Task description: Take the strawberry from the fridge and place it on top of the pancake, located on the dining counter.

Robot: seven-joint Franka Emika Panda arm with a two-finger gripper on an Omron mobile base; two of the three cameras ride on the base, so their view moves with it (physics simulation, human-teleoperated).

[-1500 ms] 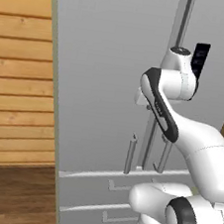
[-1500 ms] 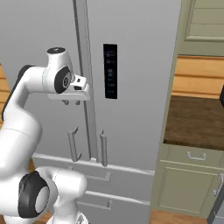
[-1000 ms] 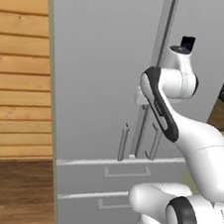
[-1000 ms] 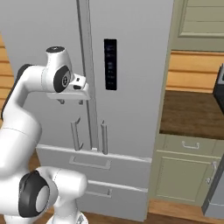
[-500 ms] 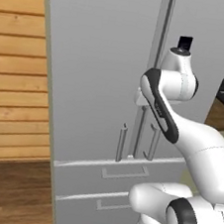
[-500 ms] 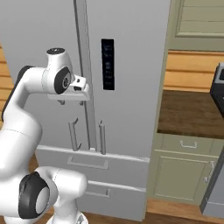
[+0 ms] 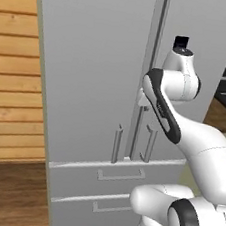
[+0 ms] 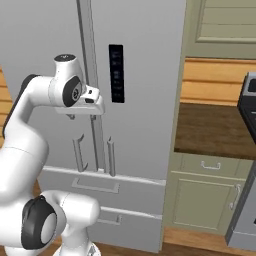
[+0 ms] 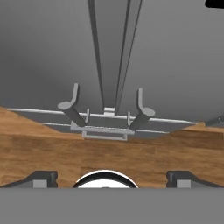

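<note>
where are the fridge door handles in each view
Left base view: the handles sit just below centre, left of the arm's elbow.
Right base view: handles left of centre, under the end effector.
Hand view: handles stick out either side of the middle.
Shared landmark: the seam between the fridge doors.

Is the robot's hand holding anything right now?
No. The gripper is wide open and empty, pointing at the closed fridge and its handles.
</note>
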